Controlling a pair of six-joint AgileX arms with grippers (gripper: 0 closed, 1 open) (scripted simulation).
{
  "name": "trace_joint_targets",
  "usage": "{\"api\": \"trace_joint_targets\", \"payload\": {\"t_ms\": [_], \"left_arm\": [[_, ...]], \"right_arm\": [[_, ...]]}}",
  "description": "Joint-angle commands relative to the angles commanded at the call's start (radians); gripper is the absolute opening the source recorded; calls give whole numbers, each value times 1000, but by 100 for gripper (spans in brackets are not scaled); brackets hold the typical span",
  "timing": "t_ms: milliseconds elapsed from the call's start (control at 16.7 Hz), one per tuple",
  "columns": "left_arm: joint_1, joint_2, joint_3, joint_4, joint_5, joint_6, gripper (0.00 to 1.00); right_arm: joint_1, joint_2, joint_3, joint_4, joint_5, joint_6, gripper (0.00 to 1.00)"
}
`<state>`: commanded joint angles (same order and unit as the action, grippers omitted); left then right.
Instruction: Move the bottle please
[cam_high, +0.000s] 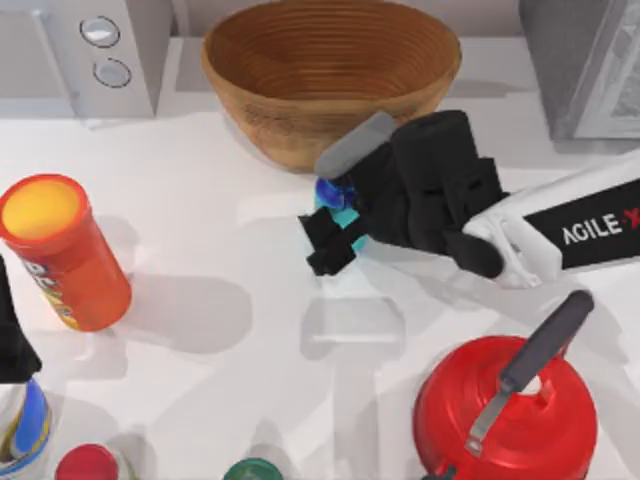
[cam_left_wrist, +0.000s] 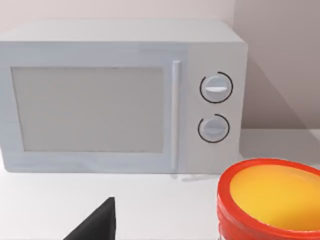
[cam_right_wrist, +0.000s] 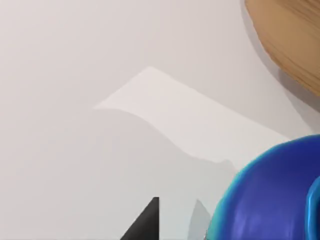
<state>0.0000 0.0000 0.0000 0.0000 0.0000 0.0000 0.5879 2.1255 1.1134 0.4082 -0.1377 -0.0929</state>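
Bottle (cam_high: 335, 205), teal with a blue shoulder, sits right under the right gripper (cam_high: 335, 240), whose black fingers (cam_high: 322, 240) flank it; whether they clamp it I cannot tell. Just beyond stands the wooden bowl (cam_high: 330, 70). Far left, the left gripper (cam_high: 15, 345) sits beside the orange-red canister (cam_high: 62, 252).

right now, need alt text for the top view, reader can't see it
The right gripper is at the small teal bottle, just in front of the wooden bowl. An orange-red canister stands at the left, a red kettle at lower right.
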Motion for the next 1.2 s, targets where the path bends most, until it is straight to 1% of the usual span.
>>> {"api": "trace_joint_targets", "payload": {"t_ms": [420,480,1020,1200], "left_arm": [[0,0,0,0,0,0,100],[0,0,0,0,0,0,100],[0,0,0,0,0,0,100],[0,0,0,0,0,0,100]], "right_arm": [[0,0,0,0,0,0,2],[0,0,0,0,0,0,0],[-4,-4,1,-3,1,2,0],[-62,-72,-16,-52,20,32,0]]}}
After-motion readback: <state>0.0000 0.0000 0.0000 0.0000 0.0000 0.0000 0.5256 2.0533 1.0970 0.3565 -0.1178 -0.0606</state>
